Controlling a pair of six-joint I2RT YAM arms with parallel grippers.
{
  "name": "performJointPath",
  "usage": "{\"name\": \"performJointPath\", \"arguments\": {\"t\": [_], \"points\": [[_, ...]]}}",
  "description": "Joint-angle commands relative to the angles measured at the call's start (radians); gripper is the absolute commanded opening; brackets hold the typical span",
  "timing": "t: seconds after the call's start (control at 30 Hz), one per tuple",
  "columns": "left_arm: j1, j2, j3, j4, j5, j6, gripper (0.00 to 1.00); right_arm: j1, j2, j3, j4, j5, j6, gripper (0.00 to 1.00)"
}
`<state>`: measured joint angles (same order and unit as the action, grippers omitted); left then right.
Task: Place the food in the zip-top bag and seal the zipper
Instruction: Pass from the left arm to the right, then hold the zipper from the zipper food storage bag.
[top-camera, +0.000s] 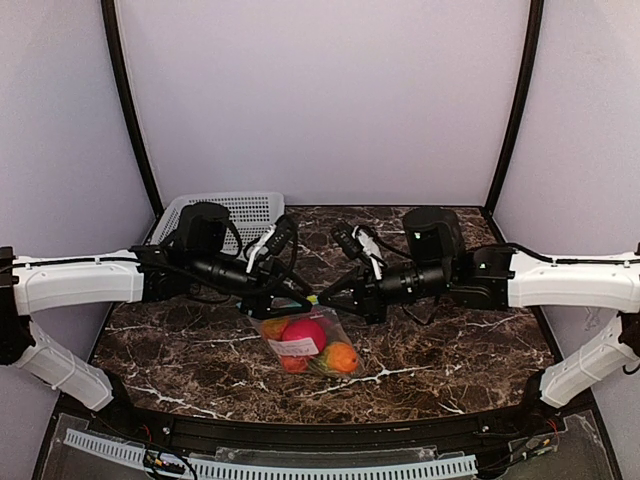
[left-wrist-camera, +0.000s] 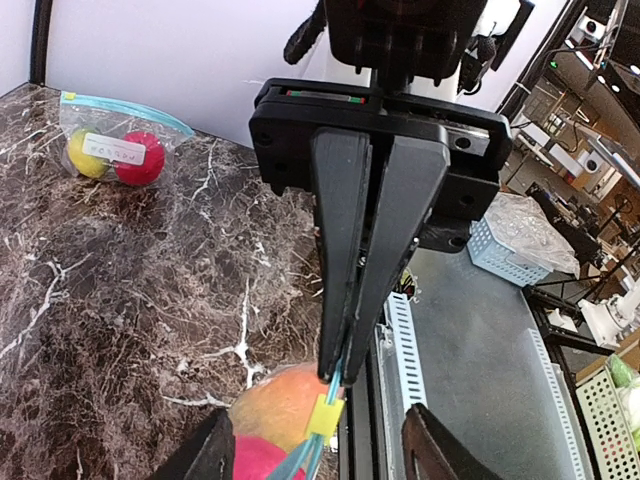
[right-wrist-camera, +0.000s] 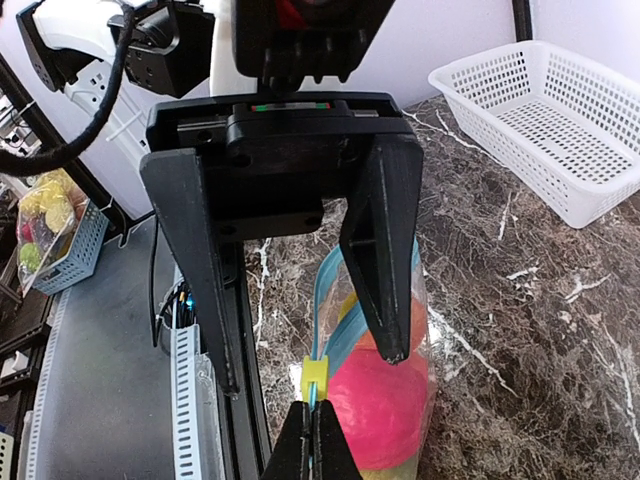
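Left gripper (left-wrist-camera: 340, 365), at 11 o'clock of the zip-top bag (top-camera: 293, 347): fingers wide astride its blue zipper (right-wrist-camera: 335, 300) by the yellow slider (left-wrist-camera: 323, 415); we judge it isn't anchoring that edge. Food (top-camera: 305, 333) inside the bag, mid-table. Right gripper (right-wrist-camera: 310, 370), 1 o'clock: fingers clamped on the zipper, likely readying the seal.

Counter (top-camera: 450, 370): dark brown marble pattern, white veins, black rim along near edge. Pale lilac walls (top-camera: 320, 90) enclose back and both sides; plain, soft even light. Left black pole (top-camera: 128, 100) and right black pole (top-camera: 517, 100) curve up from far corners. White mesh basket (top-camera: 250, 208) sits at far left corner. White slotted cable duct (top-camera: 300, 466) runs below near edge. Wrist views, past near edge: grey surface (left-wrist-camera: 470, 360), light-blue crate (left-wrist-camera: 505, 255), cluttered workshop beyond, too blurred to detail.
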<state>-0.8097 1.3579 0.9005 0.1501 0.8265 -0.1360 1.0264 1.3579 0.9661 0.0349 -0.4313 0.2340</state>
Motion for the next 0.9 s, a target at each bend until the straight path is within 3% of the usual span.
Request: {"name": "performJointPath", "arguments": {"t": [0.0, 0.2, 0.37, 0.7, 0.87], "points": [[0.001, -0.040, 0.077, -0.122, 0.000, 0.075, 0.60, -0.005, -0.002, 0.071, -0.084, -0.043, -0.072, 0.00], [0.002, -0.001, 0.159, -0.249, 0.030, 0.129, 0.61, -0.013, 0.022, 0.121, -0.199, -0.059, -0.122, 0.00], [0.002, 0.024, 0.177, -0.265, 0.059, 0.130, 0.47, -0.015, 0.024, 0.119, -0.200, -0.048, -0.122, 0.00], [0.000, 0.052, 0.164, -0.272, 0.096, 0.130, 0.47, -0.019, 0.028, 0.125, -0.200, -0.048, -0.121, 0.00], [-0.005, 0.064, 0.164, -0.271, 0.097, 0.130, 0.34, -0.020, 0.029, 0.129, -0.199, -0.049, -0.121, 0.00]]}}
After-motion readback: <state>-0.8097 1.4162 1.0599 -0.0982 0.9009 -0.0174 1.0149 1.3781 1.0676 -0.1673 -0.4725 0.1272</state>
